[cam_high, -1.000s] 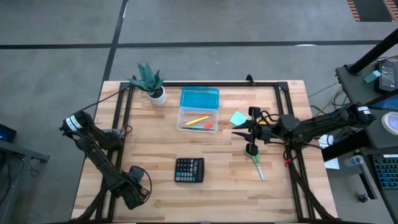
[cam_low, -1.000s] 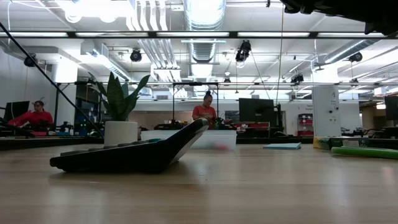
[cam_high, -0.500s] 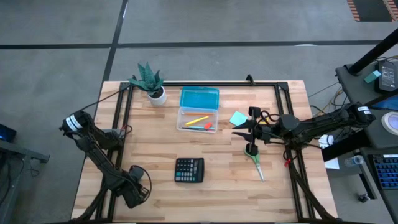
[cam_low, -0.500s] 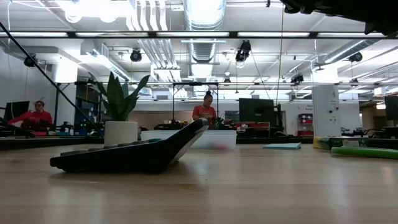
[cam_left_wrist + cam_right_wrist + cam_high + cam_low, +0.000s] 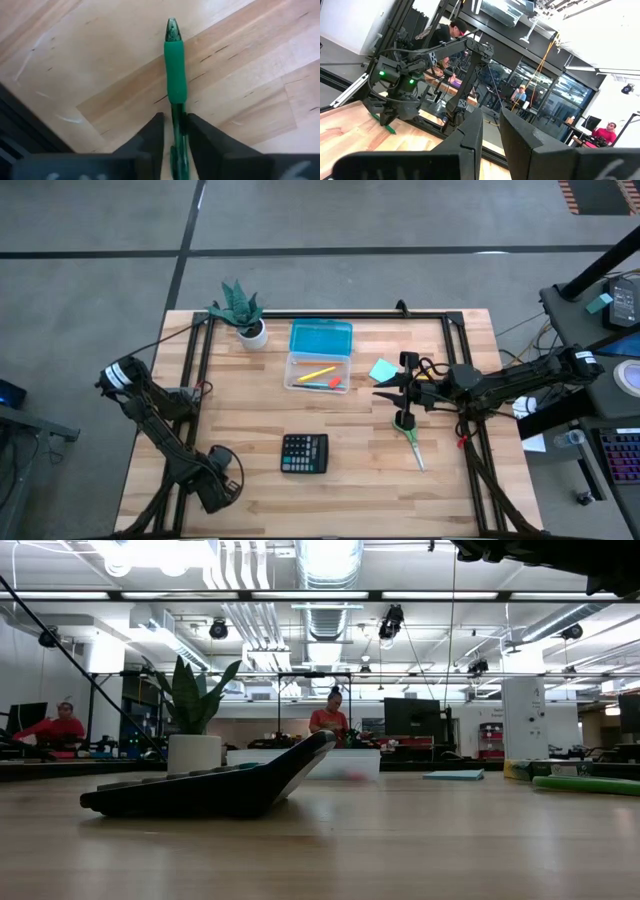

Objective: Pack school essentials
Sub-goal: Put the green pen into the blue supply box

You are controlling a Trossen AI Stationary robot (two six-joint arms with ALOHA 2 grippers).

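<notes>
- The green pen is clamped between the fingers of the left gripper, with its tip pointing out over the bare wood of the bench.
- The left gripper sits near the bench's corner on the left arm's side, at the edge opposite the potted plant.
- A clear box lies at the middle of the bench toward the plant's edge. It holds a yellow pencil and a red one, and its teal lid lies open behind it.
- The light-blue note pad lies just beside the box, toward the right edge.
- The green-handled scissors lie near the right edge.
- The right gripper hovers between the pad and the scissors. Its fingers are drawn close together and hold nothing.
- A calculator sits mid-bench, well apart from the box.
</notes>
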